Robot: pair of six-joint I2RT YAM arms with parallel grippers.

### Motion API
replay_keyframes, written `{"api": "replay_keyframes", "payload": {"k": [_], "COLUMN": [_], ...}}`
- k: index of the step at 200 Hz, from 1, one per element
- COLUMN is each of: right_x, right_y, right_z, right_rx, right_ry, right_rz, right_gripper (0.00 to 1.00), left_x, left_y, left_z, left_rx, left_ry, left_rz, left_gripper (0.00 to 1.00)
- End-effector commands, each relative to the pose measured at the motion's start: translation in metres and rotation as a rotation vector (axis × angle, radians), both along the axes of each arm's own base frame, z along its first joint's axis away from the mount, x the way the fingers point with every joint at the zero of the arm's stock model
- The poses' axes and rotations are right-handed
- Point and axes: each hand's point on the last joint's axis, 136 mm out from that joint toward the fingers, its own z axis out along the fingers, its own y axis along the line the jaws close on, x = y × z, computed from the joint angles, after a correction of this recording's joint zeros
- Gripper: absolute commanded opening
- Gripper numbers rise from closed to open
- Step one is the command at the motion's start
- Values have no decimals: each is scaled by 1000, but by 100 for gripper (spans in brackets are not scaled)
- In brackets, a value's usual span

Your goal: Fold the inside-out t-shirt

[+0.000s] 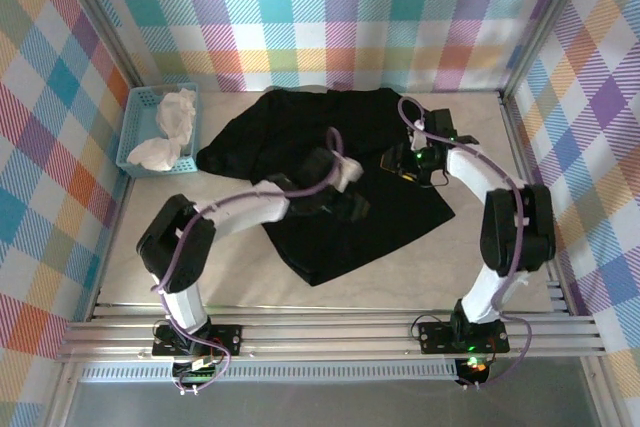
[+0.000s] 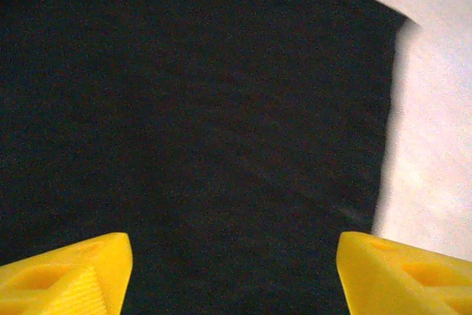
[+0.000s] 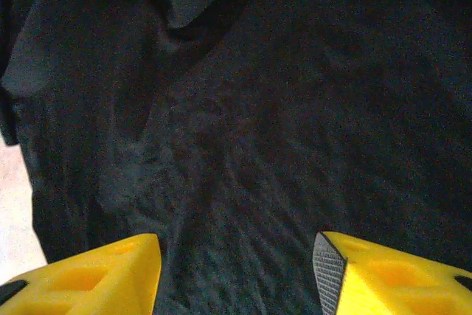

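At the middle of the pale wooden table (image 1: pixel 130 247), hovering over the spread black short-sleeved cotton t-shirt (image 1: pixel 330 137) — left gripper (image 1: pixel 348 205) and right gripper (image 1: pixel 402 161) both gaping, yellow fingers (image 2: pixel 66 271) apart, gripping nothing. Probably lining up a first grasp before folding; next, lowering onto an edge and pinching just one layer — not bunching cloth.

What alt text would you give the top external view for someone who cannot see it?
A black t-shirt lies rumpled across the middle of the table, with the left gripper and right gripper reaching over the fabric. A light-blue basket holding white cloth sits at the far left.
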Motion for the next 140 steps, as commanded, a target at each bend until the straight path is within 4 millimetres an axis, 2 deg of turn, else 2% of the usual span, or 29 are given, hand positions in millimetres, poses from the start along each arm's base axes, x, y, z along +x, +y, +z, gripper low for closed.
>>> {"api": "replay_keyframes", "payload": {"k": [1, 18, 41, 89, 113, 140], "right_x": [-14, -23, -32, -40, -41, -40], "right_y": [-20, -31, -38, -39, -37, -35], "right_z": [-3, -2, -6, -18, -23, -23], "right_rx": [-46, -51, -52, -52, -37, -28], "right_ry": [-10, -12, 1, 30, 45, 45], "right_rz": [-25, -52, -67, -55, -49, -45], "right_gripper": [58, 58, 58, 59, 59, 59], "left_x": [-44, -64, -68, -79, -76, -73], "left_y": [-7, -6, 0, 15, 18, 16], "left_z": [-35, -53, -69, -82, -88, -87], "left_rx": [187, 269, 356, 453, 490, 489], "left_ry": [-72, -54, -49, 8, 10, 0], "left_rz": [-218, -298, -317, -375, -370, -365], "left_gripper": [72, 71, 70, 70, 70, 62]}}
